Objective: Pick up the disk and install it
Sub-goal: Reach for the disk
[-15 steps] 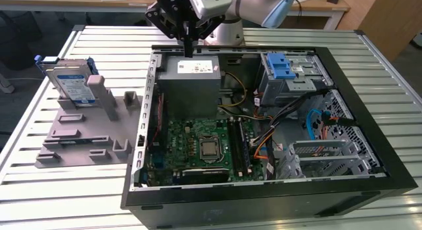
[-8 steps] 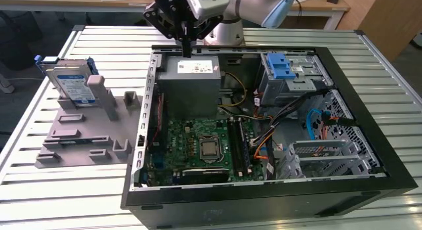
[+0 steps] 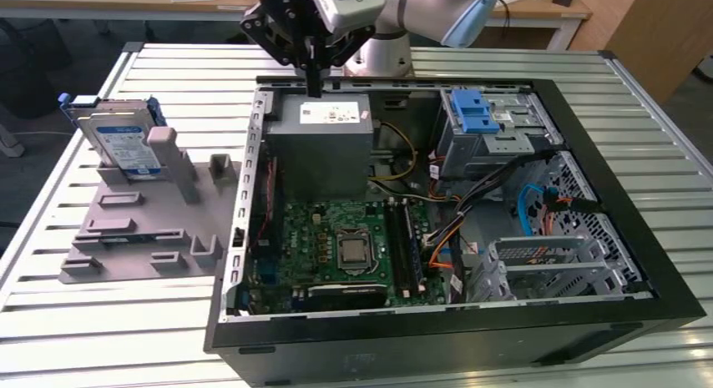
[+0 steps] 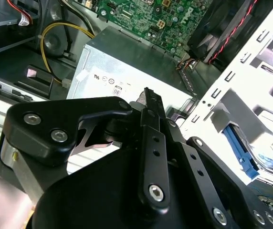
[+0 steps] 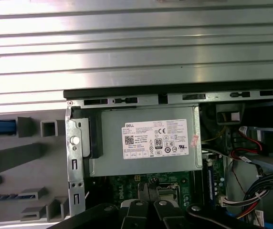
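Standing upright, disk (image 3: 123, 144) sits well apart from tool (image 3: 316, 89).

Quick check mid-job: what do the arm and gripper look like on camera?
The arm is silver-grey and rounded, with a light blue joint cap. The gripper is matte black, built of flat bar links with silver screw heads, and it narrows toward the tip. A pale grey block sits at the wrist.

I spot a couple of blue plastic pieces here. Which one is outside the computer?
The blue frame around the disk, upright in the grey holder at the exterior view's left. The blue latch sits inside the computer case.
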